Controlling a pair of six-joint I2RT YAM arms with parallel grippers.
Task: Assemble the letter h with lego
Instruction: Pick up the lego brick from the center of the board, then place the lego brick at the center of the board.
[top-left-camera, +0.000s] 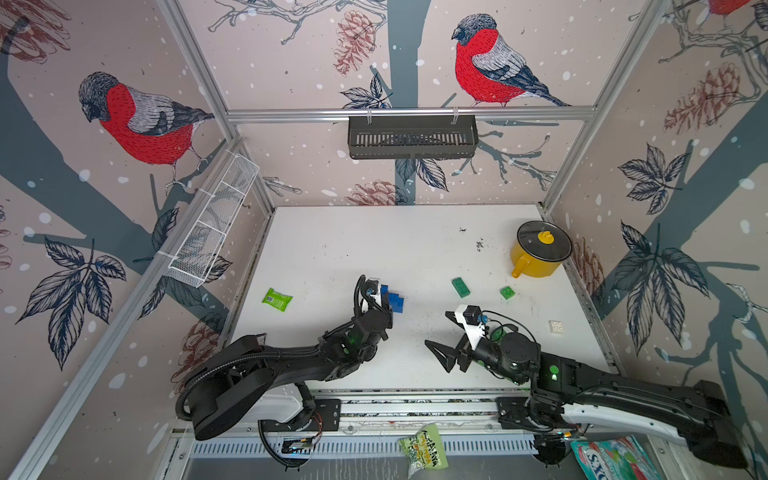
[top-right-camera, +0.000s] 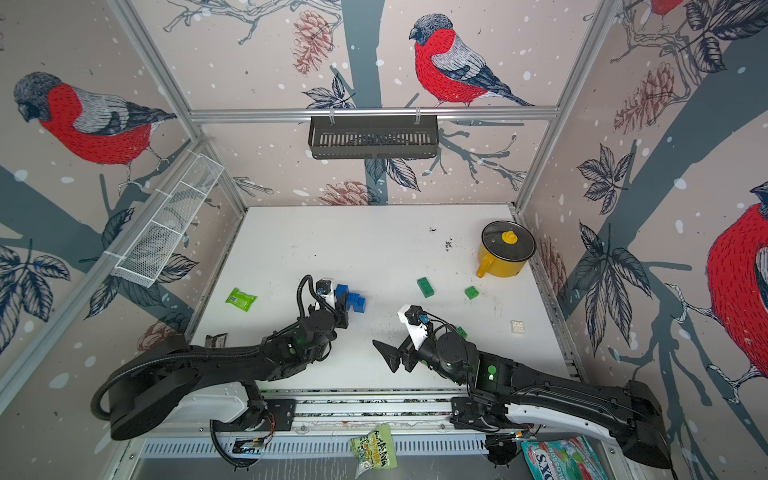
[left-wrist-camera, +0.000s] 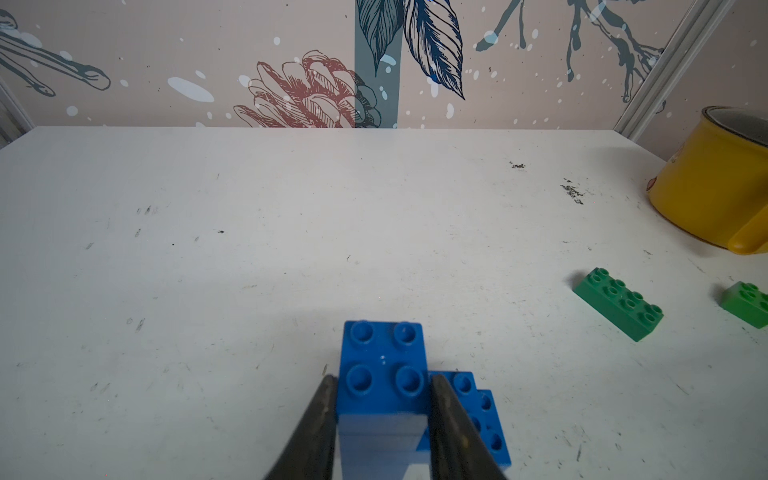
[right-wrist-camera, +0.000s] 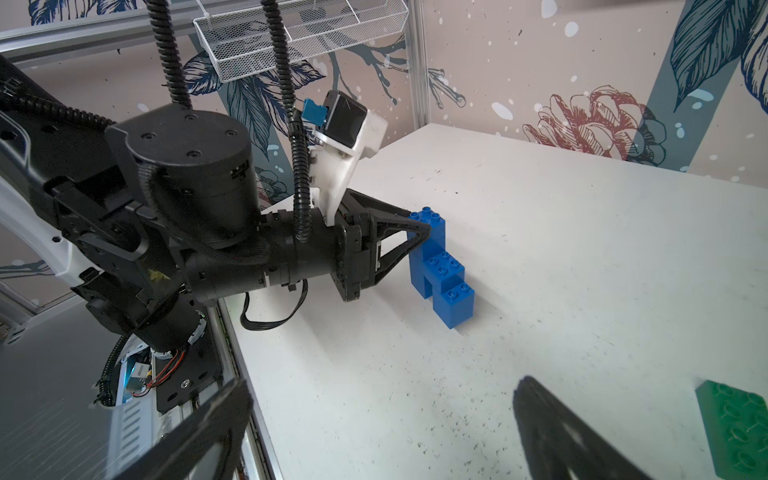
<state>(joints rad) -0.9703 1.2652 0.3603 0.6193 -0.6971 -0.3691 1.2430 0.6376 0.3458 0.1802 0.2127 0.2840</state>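
A blue lego structure (top-left-camera: 395, 298) stands on the white table (top-left-camera: 374, 241), a tall column with lower stepped bricks joined at its side (right-wrist-camera: 446, 270). My left gripper (left-wrist-camera: 383, 380) is shut on the column just under its top brick (left-wrist-camera: 384, 353), one finger on each side. My right gripper (top-left-camera: 437, 328) hovers open and holds nothing, over bare table to the right of the structure (right-wrist-camera: 384, 384). A green oblong brick (top-left-camera: 461, 286), a green square brick (top-left-camera: 507, 292) and a white brick (top-left-camera: 556, 326) lie loose at the right. Another green brick (right-wrist-camera: 735, 428) lies beside the right arm.
A yellow pot with a dark lid (top-left-camera: 538, 249) stands at the back right. A flat light-green packet (top-left-camera: 277, 299) lies at the left. A black basket (top-left-camera: 411, 137) hangs on the back wall, a white wire basket (top-left-camera: 216, 224) on the left wall. Snack bags (top-left-camera: 424, 453) lie beyond the front rail.
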